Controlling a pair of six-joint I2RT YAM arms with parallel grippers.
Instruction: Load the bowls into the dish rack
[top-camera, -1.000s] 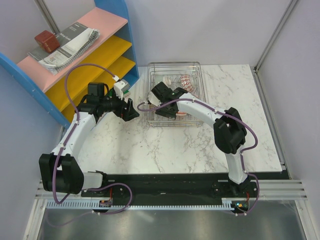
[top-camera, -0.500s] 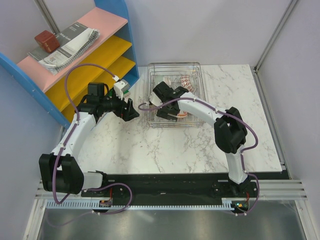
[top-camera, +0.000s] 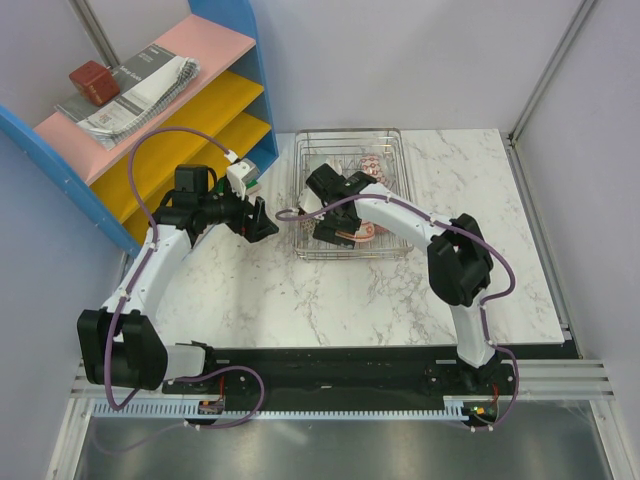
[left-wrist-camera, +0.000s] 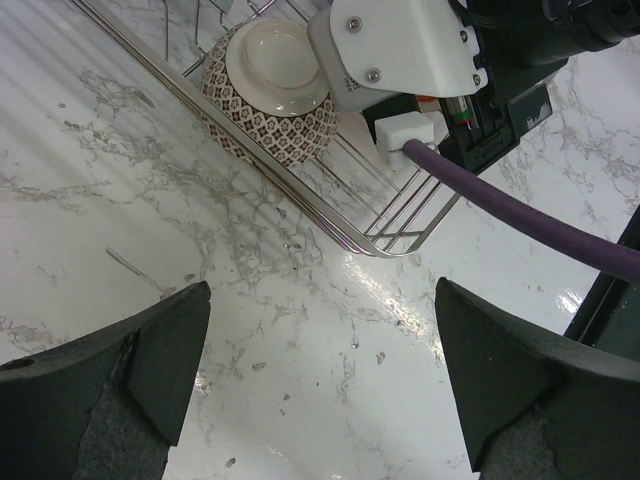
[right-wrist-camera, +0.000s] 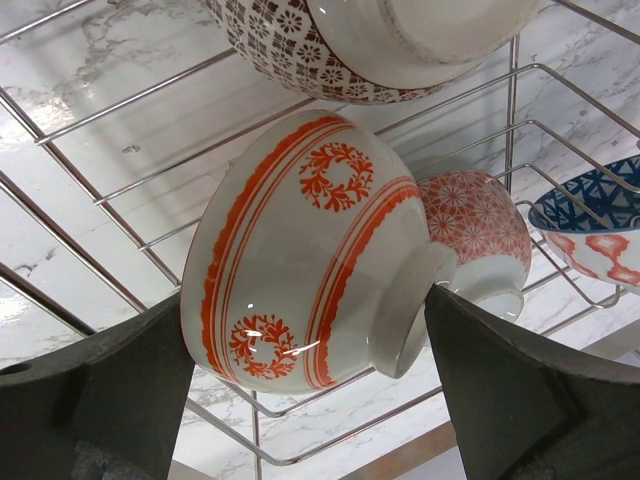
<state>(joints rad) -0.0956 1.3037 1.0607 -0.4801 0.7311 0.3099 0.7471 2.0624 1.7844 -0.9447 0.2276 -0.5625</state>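
One marble table (top-camera: 300, 290) carries everything. A blue-framed shelf (top-camera: 215, 95) with pink and yellow boards stands at its far left. The silver wire dish rack (top-camera: 350, 130) sits at the far middle, just right of the shelf.

The right arm reaches into the rack. There the right gripper (right-wrist-camera: 310, 400) has its fingers spread wide on either side of the red-orange floral bowl (right-wrist-camera: 300, 250). This bowl lies on its side on the wires, with its rim close to one finger and its foot close to the other. Whether the fingers press on it cannot be told.

A dark patterned bowl (right-wrist-camera: 300, 35) leans just above it, inside the rack's near-left corner. A pink-red patterned bowl (right-wrist-camera: 475, 225) sits beside the floral bowl's foot. A blue patterned bowl (right-wrist-camera: 590, 200) shows at the right edge of the right wrist view.

The left gripper (left-wrist-camera: 320, 380) hangs over bare marble just outside that corner, its fingers wide apart and holding nothing.
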